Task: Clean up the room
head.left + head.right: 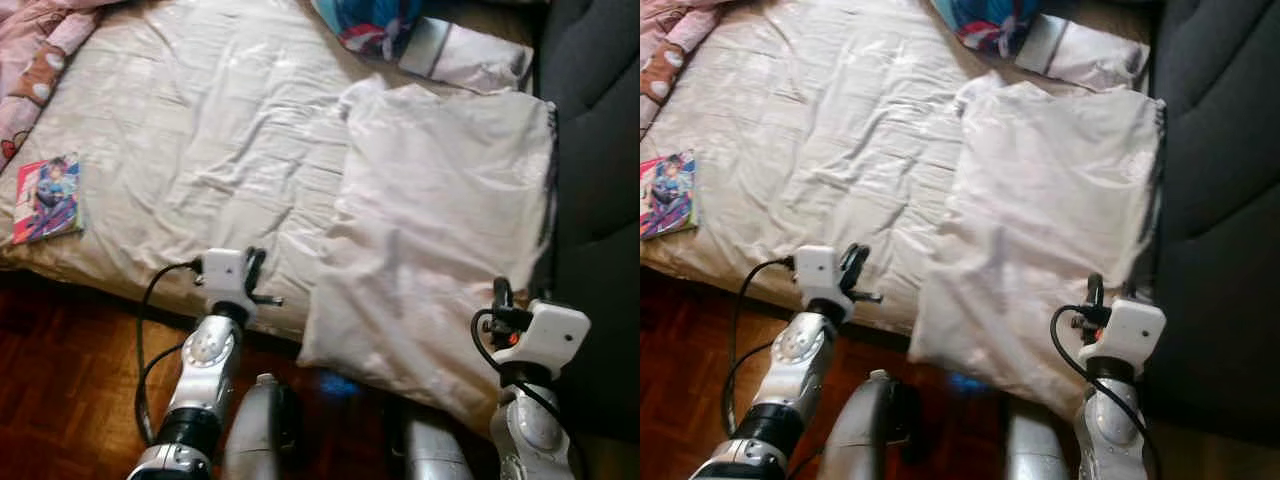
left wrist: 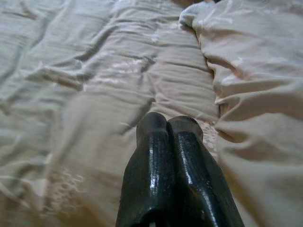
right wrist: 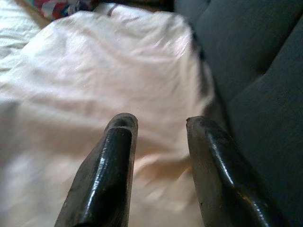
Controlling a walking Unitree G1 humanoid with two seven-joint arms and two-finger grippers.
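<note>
1. Head views (one scene). The robot stands at the edge of a bed (image 1: 180,130) with a rumpled cream sheet. A large pale pillow (image 1: 440,220) lies at about 2 o'clock from the picture's middle, its near end hanging over the mattress edge toward the wooden floor (image 1: 60,390), probably because it was dropped there carelessly. A comic book (image 1: 47,197) lies flat at 9 o'clock near the bed's corner. A pink patterned blanket (image 1: 35,60) is bunched at 10 o'clock, and a blue patterned cloth (image 1: 375,25) sits at 12 o'clock beside a second small pillow (image 1: 470,55). A dark sofa (image 1: 595,150) stands along 3 o'clock, touching the big pillow's side.

2. Same views, arms. The left end effector (image 1: 258,285) is raised at 7 o'clock over the bed edge, just beside the pillow's near corner. The right end effector (image 1: 502,298) is at 5 o'clock, over the pillow's overhanging end next to the sofa. The two flank the pillow, which suggests it is the thing to be tidied.

3. Left wrist view. The left end effector's fingers (image 2: 156,161) are pressed together with nothing between them, pointing across the wrinkled sheet toward the pillow's edge (image 2: 255,94).

4. Right wrist view. The right end effector's fingers (image 3: 113,156) stand apart and empty, aimed along the pillow (image 3: 104,71) where it meets the sofa (image 3: 255,61), ready, I judge, to pinch the fabric.
</note>
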